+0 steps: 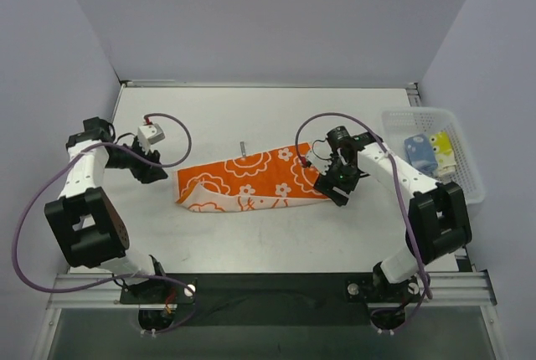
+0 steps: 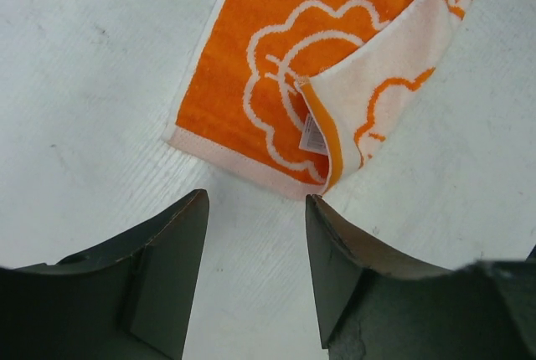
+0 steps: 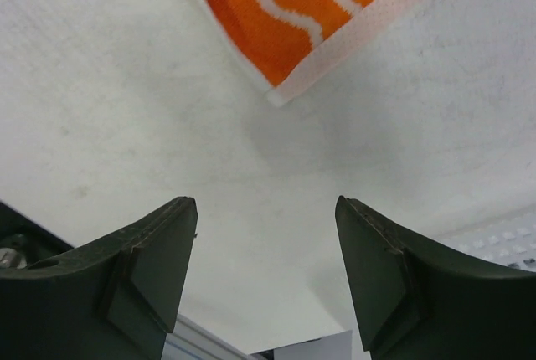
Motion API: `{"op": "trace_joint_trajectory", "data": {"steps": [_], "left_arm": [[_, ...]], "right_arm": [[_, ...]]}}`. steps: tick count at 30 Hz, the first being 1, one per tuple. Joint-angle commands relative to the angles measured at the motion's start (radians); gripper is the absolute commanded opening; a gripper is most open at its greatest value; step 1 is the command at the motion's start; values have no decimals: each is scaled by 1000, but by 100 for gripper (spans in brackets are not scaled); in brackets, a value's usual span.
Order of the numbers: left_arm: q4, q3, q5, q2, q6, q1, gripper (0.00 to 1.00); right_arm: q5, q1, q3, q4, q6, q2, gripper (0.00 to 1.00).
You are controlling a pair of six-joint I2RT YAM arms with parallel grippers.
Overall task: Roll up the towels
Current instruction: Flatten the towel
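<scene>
One orange flower-print towel (image 1: 251, 182) lies spread on the table (image 1: 251, 117), left of the white mesh basket (image 1: 473, 184), not yet rolled.
My right gripper (image 1: 342, 188) hovers between basket and towel, jaws apart on nothing. My left gripper (image 1: 153, 173) sits off the towel end farthest from the basket, jaws likewise spread and empty. A blue towel (image 1: 419, 152) and a yellow towel (image 1: 442, 151) sit inside the basket. I judge the cloth light, limp and apt to slide, so I would pinch both corners of a short hem; the folded-over corner (image 2: 377, 100) wants flattening first.
</scene>
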Motion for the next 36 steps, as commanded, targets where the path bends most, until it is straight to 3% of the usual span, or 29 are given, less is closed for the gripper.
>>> {"op": "trace_joint_trajectory", "data": {"steps": [1,5,6,10,11,14,18,27,32,36], "left_arm": [[-187,72,14,-80,144,33,60],[-161,84,20,-60,23,1,61],[-99,82,-2,-46,-94,-40,58],[-12,90,-119,33,-287,-142,46],[-6,92,-124,44,-310,-154,47],[-1,90,-116,72,-350,-208,63],[44,90,-186,104,-417,-275,66],[124,86,-329,170,-470,-352,50],[68,72,-235,159,-415,-354,27],[2,56,-182,161,-378,-363,17]], "right_arm": [[-85,-10,42,-169,46,-107,68],[-166,-33,181,-184,103,-44,64],[-180,-39,214,-184,144,-12,62],[-226,-61,385,-219,227,199,42],[-231,-63,402,-221,239,226,42],[-234,-64,459,-218,287,319,41],[-243,-64,536,-213,341,410,40],[-232,-72,594,-186,390,537,40],[-192,-81,607,-180,402,574,39],[-186,-96,610,-181,408,593,38]]}}
